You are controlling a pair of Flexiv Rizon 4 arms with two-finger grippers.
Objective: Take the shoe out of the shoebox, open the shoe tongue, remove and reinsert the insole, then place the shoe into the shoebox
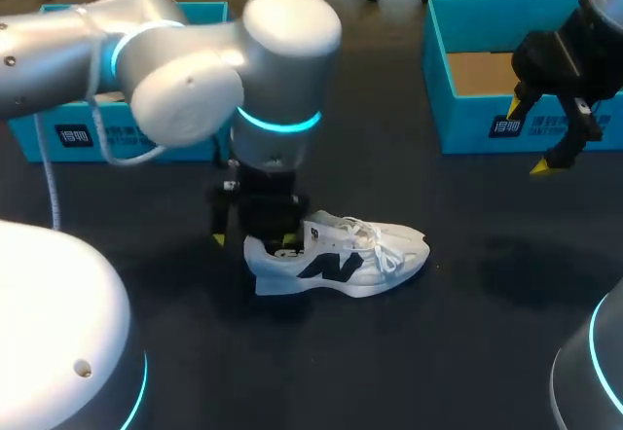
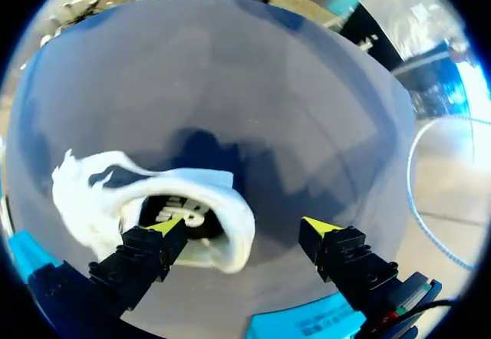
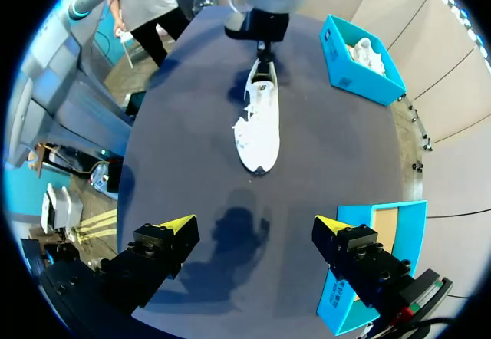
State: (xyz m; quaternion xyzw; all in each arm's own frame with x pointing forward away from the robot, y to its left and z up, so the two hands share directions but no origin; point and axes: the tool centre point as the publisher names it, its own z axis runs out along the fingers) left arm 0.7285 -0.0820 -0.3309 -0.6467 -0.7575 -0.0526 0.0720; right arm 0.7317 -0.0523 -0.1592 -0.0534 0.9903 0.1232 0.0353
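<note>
**A:** Entry one, nearest: the shoe. Where do we log it?

**B:** Shoe (image 1: 341, 260): white trainer, dark side logo, white laces loosely tied. It stands on its sole on the dark table (image 1: 487, 304), middle of the head frame, toe pointing right. It is out of the box, so we judge the first step done. The tongue and insole work is the step in hand.

**A:** Tool at the shoe?

**B:** Left gripper (image 2: 244, 228): at the heel, fingers apart. One yellow tip sits over the shoe's mouth, the other hangs clear behind the heel, and nothing is clamped. A dark surface with pale print shows inside the mouth. We take it for the insole, in place.

**A:** Next move?

**B:** We reckon: steady the heel, then draw the tongue forward to widen the mouth. That calls for a second tool at the laces.

**A:** Second tool?

**B:** Right gripper (image 1: 531, 138): upper right of the frame, above the table, well apart from the shoe, fingers spread, empty.

**A:** Farthest items?

**B:** Right shoebox (image 1: 467, 109): teal, upper right, bare cardboard floor. Left shoebox (image 1: 58, 133): teal, upper left, behind our left arm. It holds something white, likely another shoe.
</note>
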